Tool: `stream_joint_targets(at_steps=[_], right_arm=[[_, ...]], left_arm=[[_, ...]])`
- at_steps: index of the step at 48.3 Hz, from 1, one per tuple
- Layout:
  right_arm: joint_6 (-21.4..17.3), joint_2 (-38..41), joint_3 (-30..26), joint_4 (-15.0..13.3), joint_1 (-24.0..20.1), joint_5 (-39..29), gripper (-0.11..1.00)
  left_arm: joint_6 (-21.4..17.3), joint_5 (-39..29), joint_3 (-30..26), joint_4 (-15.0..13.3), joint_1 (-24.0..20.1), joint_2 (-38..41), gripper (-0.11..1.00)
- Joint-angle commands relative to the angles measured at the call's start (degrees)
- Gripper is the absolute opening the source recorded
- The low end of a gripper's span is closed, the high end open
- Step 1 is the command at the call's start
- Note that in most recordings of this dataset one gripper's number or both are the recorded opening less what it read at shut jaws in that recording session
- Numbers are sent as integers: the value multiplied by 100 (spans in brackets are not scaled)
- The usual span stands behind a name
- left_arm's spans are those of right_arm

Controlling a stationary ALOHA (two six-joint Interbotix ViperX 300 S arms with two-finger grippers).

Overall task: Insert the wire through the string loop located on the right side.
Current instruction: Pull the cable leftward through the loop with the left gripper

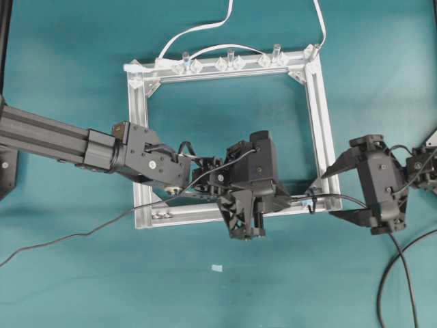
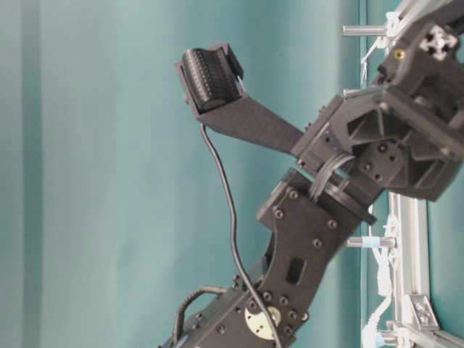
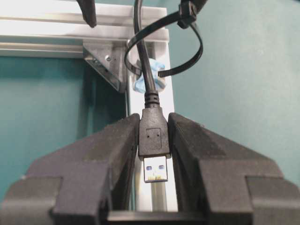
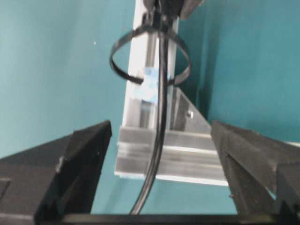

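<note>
The wire runs through the string loop at the frame's lower right corner — its plug is pinched between the left gripper's fingers. The right gripper stands wide open, holding nothing — the wire passes loose between its jaws.

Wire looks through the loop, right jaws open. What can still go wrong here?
1. Only the left gripper holds the wire, pinched at the plug. If it pulls back toward itself, the wire could slide further through the string loop.
2. The right gripper stands open with the wire running loose between its fingers; on retreat a finger might snag it.
3. The loop looks thin; a hard tug may bend it or shift the aluminium frame.
</note>
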State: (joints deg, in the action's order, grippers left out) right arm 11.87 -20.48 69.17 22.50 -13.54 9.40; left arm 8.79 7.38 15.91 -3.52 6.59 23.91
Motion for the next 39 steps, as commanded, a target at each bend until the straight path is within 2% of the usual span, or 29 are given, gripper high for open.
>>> stream_joint_targets(at_steps=[1,15,22,39], right_arm=[[0,-70,-9,-18,-9,-9,94],[0,-79,-9,-26,-9,18,94],[0,-79,-9,-18,-9,18,94],[0,-79,-9,-26,-9,105,94]], left_arm=[[35,18,-53,9,-18,-229,22],[35,0,-53,9,-18,-237,22],[26,-272,44,9,-18,-404,22],[53,-527,1011,9,9,-1283,22]])
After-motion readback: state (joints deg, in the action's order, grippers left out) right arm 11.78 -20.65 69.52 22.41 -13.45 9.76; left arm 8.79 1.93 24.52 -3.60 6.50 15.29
